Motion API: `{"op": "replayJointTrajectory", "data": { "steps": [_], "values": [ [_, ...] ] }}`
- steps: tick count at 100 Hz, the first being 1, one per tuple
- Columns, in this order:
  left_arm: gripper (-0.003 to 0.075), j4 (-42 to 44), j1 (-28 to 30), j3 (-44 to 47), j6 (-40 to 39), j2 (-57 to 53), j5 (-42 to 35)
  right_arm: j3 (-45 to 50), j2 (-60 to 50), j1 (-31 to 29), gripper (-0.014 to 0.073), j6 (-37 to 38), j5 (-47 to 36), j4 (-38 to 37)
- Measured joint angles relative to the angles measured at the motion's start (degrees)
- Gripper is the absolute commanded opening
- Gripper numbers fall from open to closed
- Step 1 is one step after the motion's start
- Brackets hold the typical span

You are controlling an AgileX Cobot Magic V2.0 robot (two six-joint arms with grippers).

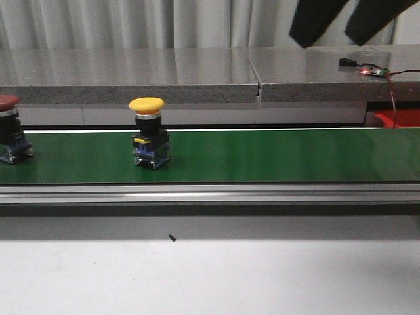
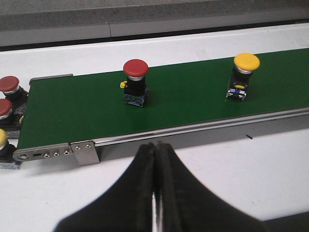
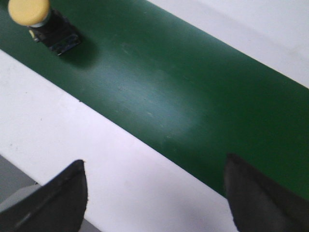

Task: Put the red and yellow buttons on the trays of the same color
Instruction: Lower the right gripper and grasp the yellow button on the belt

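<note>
A yellow button (image 1: 147,105) stands upright on the green belt (image 1: 262,154), left of centre. A red button (image 1: 8,102) stands on the belt at the far left edge. Both show in the left wrist view, red button (image 2: 135,69) and yellow button (image 2: 246,62). My left gripper (image 2: 155,145) is shut and empty, over the white table in front of the belt. My right gripper (image 1: 341,33) hangs open, high at the front right; in its wrist view the right gripper (image 3: 155,166) holds nothing and the yellow button (image 3: 29,10) is far off. A red tray (image 1: 399,118) peeks in behind the belt, right. The yellow tray is out of view.
Loose red buttons (image 2: 8,84) and a yellow one (image 2: 1,140) lie off the belt's left end. A grey stone ledge (image 1: 131,75) runs behind the belt, with a lit circuit board (image 1: 374,71) on it. A metal rail (image 1: 197,193) edges the belt's front. A small black speck (image 1: 172,237) lies on the table.
</note>
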Motion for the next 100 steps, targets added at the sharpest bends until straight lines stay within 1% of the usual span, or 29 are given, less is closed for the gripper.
{"op": "replayJointTrajectory", "data": {
  "steps": [19, 46, 58, 82, 87, 92, 100],
  "values": [
    [-0.0019, 0.0, 0.0, 0.0, 0.0, 0.0, 0.0, -8.1, 8.7, 3.1, 0.0583, -4.0, 3.8, 0.7],
    [-0.0019, 0.0, 0.0, 0.0, 0.0, 0.0, 0.0, -14.5, 18.5, 7.5, 0.0583, -7.0, 4.1, 0.9],
    [-0.0019, 0.0, 0.0, 0.0, 0.0, 0.0, 0.0, -16.0, 22.1, 8.6, 0.0583, -7.5, 2.2, 1.3],
    [-0.0019, 0.0, 0.0, 0.0, 0.0, 0.0, 0.0, -16.5, 26.7, 8.7, 0.0579, -7.6, -3.7, 4.0],
    [-0.0019, 0.0, 0.0, 0.0, 0.0, 0.0, 0.0, -16.5, 27.1, 8.7, 0.0561, -7.6, -4.9, 4.2],
    [-0.0019, 0.0, 0.0, 0.0, 0.0, 0.0, 0.0, -16.5, 27.5, 8.7, 0.0525, -7.6, -6.2, 4.5],
    [-0.0019, 0.0, 0.0, 0.0, 0.0, 0.0, 0.0, -16.5, 27.8, 8.7, 0.0420, -7.6, -8.2, 4.5]
  ]
}}
